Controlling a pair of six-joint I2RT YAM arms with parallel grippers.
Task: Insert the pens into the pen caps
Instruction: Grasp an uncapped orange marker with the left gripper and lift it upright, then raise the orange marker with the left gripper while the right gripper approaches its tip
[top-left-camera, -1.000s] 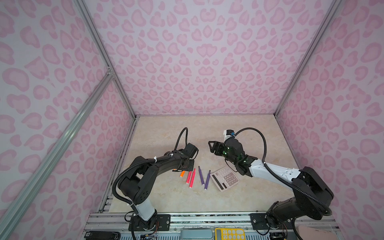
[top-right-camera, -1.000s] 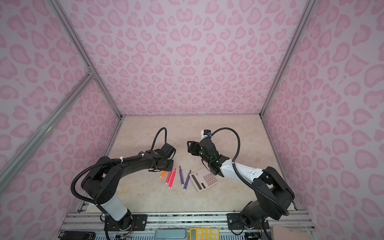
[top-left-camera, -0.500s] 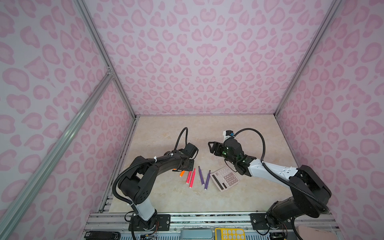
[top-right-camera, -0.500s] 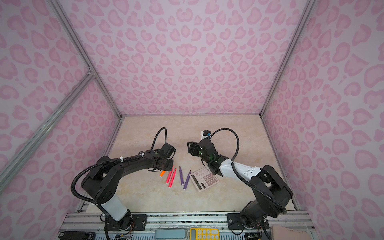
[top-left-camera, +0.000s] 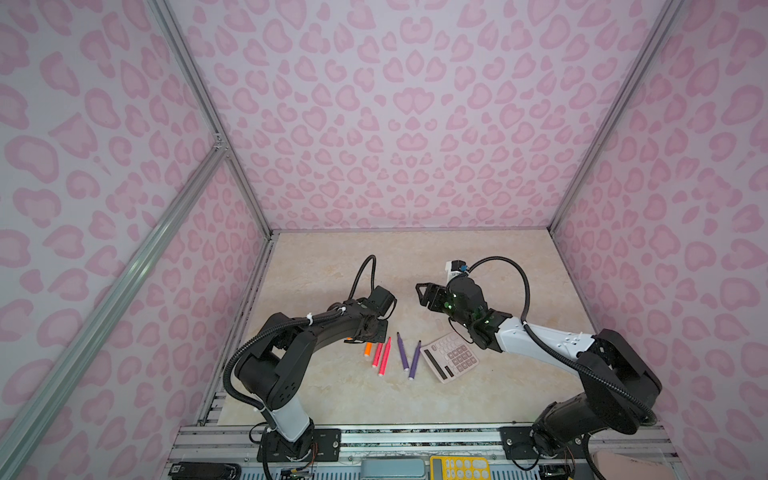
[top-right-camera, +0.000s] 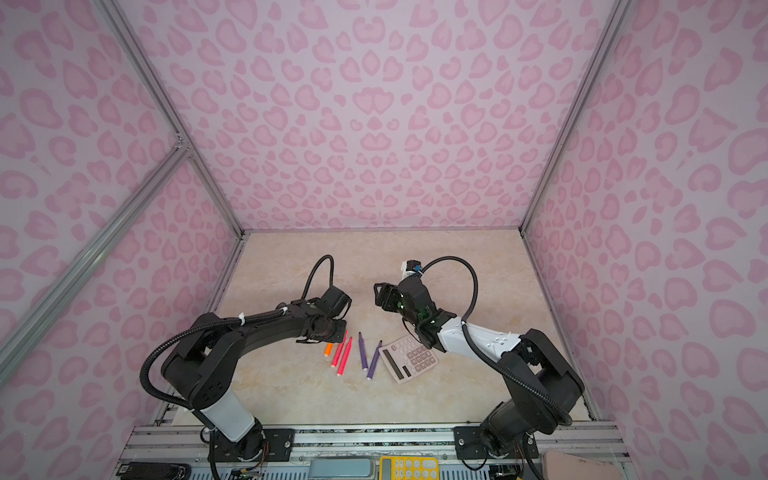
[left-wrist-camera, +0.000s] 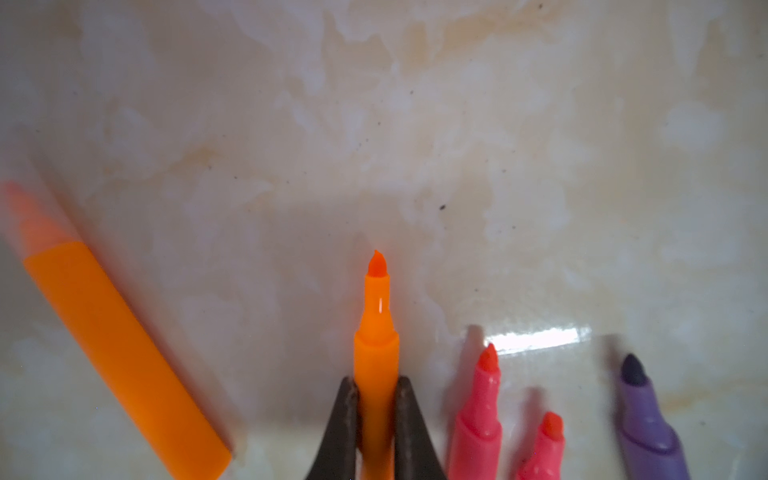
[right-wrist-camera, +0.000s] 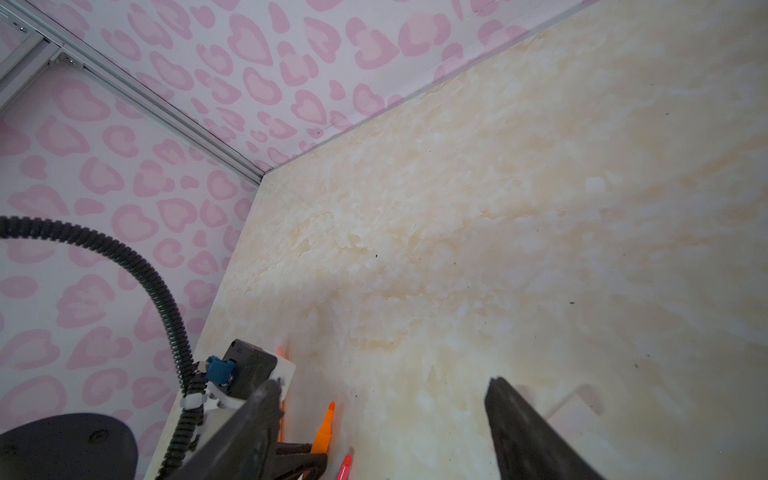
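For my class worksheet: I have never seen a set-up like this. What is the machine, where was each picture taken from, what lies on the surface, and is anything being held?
Two robot arms stand at the near edge of a marble-look table between pink-patterned walls. Two pictures look down from above, side by side and nearly alike. The other two come from a camera on each arm's wrist. The left gripper, a two-fingered pincer, is shut on an orange pen, whose tip points away from it. The right gripper is open and empty. On the table lie a second orange pen, two pink-red pens, two purple pens and a pink calculator. The clear caps are too faint to pick out.
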